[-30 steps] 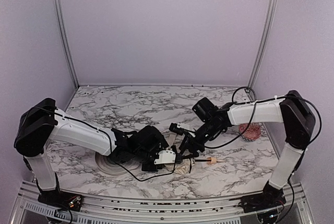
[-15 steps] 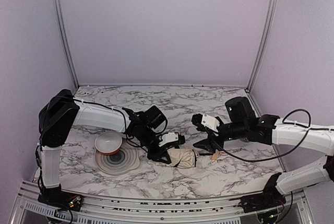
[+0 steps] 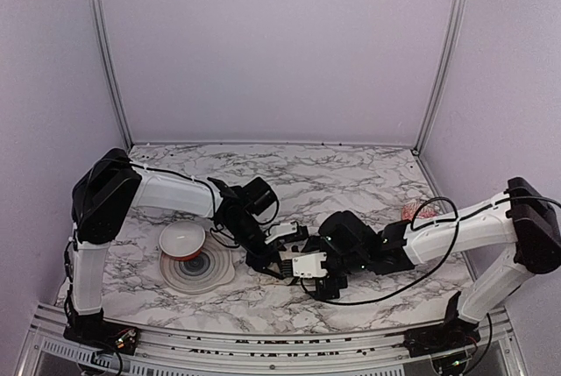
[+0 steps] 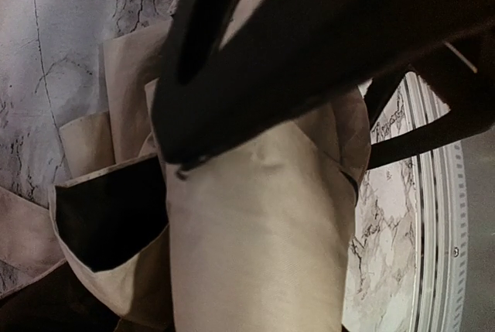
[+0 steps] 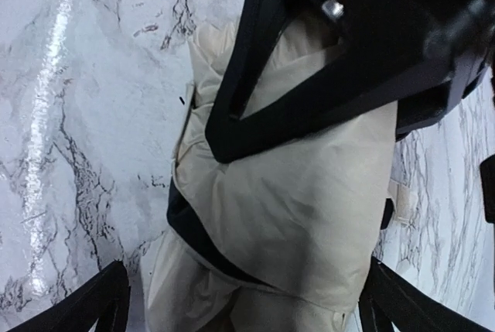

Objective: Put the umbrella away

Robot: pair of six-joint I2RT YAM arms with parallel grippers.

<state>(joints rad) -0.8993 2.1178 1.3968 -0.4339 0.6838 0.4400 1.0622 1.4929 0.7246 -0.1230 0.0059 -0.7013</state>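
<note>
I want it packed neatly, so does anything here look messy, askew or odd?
Yes. The cream fabric folding umbrella on the marble table is loosely bunched, not rolled tight. In the left wrist view, loose flaps stick out sideways and its black lining shows inside an open fold.

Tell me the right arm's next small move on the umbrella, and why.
Likely close the right claw on the umbrella. Its fingers stand wide open on either side of the bunched cream fabric, while the left claw appears to pinch the same bundle against the table. The bundle looks steadied and ready for a second grip.
</note>
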